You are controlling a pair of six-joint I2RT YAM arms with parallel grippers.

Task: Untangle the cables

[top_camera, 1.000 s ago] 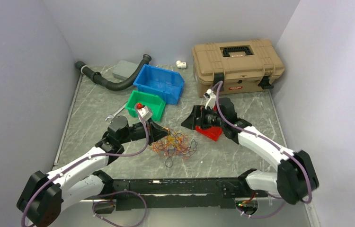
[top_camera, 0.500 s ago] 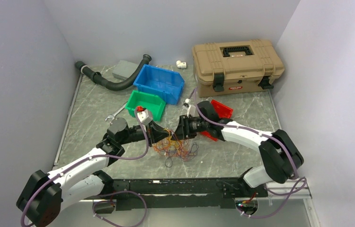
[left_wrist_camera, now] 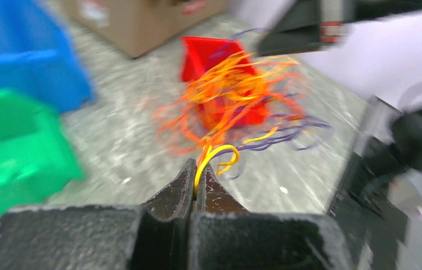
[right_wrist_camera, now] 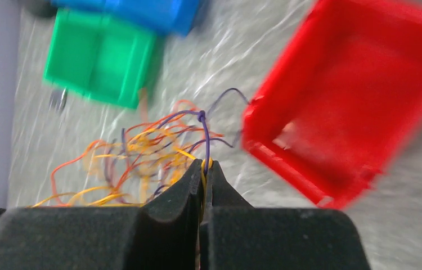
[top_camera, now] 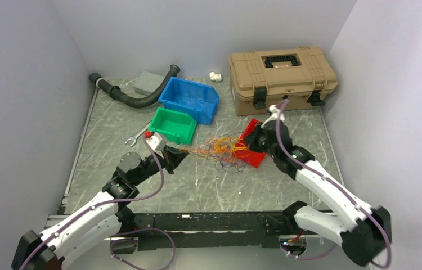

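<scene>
Both my left gripper [left_wrist_camera: 196, 169] and right gripper [right_wrist_camera: 204, 166] pinch the cables [top_camera: 220, 151], stretched between them outside the bins: green bin [top_camera: 172, 132] at their 10 o'clock, red bin [top_camera: 254, 157] at 3. Only my right wrist view shows a knotted purple strand.

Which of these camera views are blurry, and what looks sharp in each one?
Top external: sharp and evenly lit, the cables clearly resolved. Left wrist: cables, red bin and green bin smeared by motion blur; only the left gripper is crisp. Right wrist: all three bins streaked, cables soft, the right gripper sharp.
</scene>
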